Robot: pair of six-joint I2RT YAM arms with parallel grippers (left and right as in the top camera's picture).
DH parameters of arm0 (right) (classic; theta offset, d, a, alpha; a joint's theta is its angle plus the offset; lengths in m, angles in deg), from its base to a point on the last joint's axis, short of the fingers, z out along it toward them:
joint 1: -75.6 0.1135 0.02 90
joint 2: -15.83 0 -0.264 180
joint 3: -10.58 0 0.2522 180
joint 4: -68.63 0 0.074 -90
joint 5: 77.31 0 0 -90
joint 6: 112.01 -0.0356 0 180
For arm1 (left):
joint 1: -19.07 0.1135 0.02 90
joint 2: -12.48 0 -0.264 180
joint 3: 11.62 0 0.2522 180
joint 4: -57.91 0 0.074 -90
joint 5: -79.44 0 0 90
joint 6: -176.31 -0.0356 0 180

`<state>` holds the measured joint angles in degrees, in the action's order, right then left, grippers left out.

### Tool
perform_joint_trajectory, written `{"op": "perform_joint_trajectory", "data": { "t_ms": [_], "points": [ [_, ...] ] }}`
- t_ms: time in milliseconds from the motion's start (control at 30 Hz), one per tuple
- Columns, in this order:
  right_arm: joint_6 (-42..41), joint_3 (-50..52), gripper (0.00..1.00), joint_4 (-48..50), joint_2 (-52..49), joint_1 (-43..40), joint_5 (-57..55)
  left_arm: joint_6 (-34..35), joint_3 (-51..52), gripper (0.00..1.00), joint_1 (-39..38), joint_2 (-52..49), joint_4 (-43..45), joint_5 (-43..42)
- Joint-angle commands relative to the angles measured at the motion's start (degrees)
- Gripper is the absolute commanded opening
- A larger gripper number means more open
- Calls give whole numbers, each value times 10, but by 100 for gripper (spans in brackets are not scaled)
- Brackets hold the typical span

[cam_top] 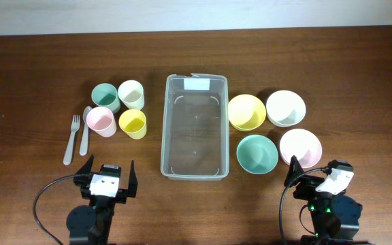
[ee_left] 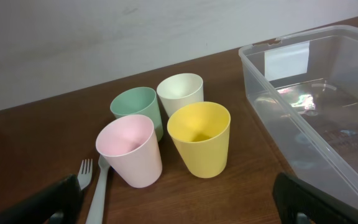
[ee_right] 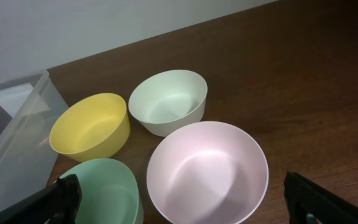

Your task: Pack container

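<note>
left gripper (cam_top: 109, 167); container (cam_top: 193, 129) lengthwise, label (cam_top: 197, 84) far

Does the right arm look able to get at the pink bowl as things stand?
Likely yes: the open right gripper faces the pink bowl directly, with nothing standing between them.

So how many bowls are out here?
4, all right of the container: yellow bowl beside it, white bowl farther right, green bowl and pink bowl nearer the robot. None looks hidden.
</note>
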<state>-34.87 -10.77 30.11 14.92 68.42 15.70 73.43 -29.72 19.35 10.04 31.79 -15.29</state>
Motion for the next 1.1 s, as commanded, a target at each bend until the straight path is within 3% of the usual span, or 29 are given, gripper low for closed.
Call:
{"op": "perform_joint_trajectory", "data": {
  "t_ms": [0, 400, 567, 767, 933, 1067],
  "points": [
    [6, 4, 99, 1, 5, 0, -5, -5, 5, 100, -1, 5, 3, -9],
    [1, 4, 99, 3, 5, 0, -1, -5, 5, 100, -1, 5, 3, -9],
    [-31, 4, 99, 0, 5, 0, 190, -5, 5, 100, -1, 5, 3, -9],
    [-73, 0, 99, 16, 5, 0, 208, -5, 5, 100, -1, 5, 3, -9],
    [-68, -85, 99, 20, -7, 0, 195, -5, 5, 100, -1, 5, 3, -9],
    [-67, -200, 99, -26, -83, 0, 130, -5, 5, 100, -1, 5, 3, -9]
  ]
}}
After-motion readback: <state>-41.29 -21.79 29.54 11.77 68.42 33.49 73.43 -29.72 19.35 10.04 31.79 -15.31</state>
